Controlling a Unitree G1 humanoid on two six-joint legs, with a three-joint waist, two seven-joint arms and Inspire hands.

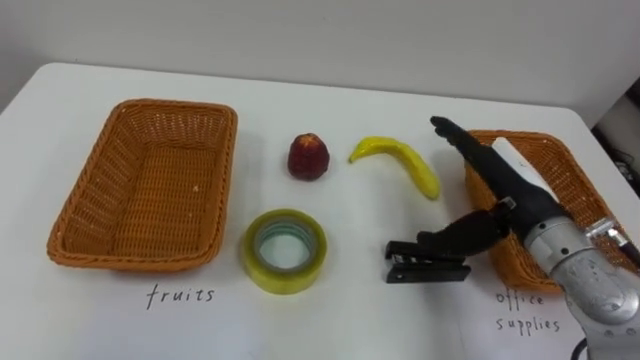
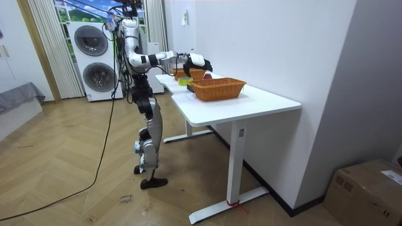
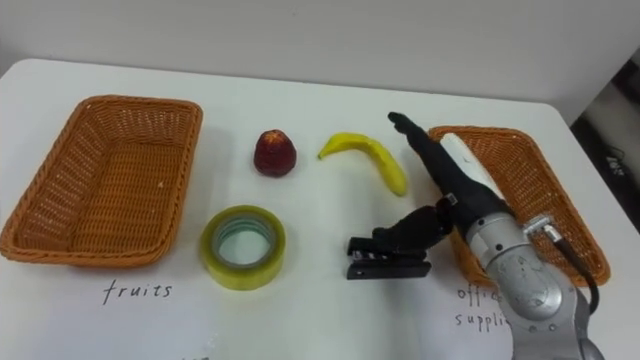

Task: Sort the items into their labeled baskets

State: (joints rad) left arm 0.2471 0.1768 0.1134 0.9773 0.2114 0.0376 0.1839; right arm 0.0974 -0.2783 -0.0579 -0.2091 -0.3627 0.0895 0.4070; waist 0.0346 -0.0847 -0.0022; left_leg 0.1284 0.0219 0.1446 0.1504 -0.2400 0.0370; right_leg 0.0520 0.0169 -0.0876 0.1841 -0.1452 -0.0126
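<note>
I had the right hand [image 1: 512,188] spread wide, fingers straight, thumb reaching down to the boxy black stapler [image 1: 426,266] just beside the woven wicker office-supplies basket [image 1: 541,138]. The smooth curved banana [image 1: 402,161] lay near that basket too.

The word "fruits" [image 1: 181,295] is handwritten in dark pen on the white desk [image 1: 350,310], just near of the empty orange wicker basket on the left [image 1: 175,105]. On the right, "office" [image 1: 520,298] with "supplies" [image 1: 530,323] under it is handwritten on the desk, just near of the orange wicker basket on the right [image 1: 530,137]. In the right eye view the ends of "office" and "supplies" are covered.
</note>
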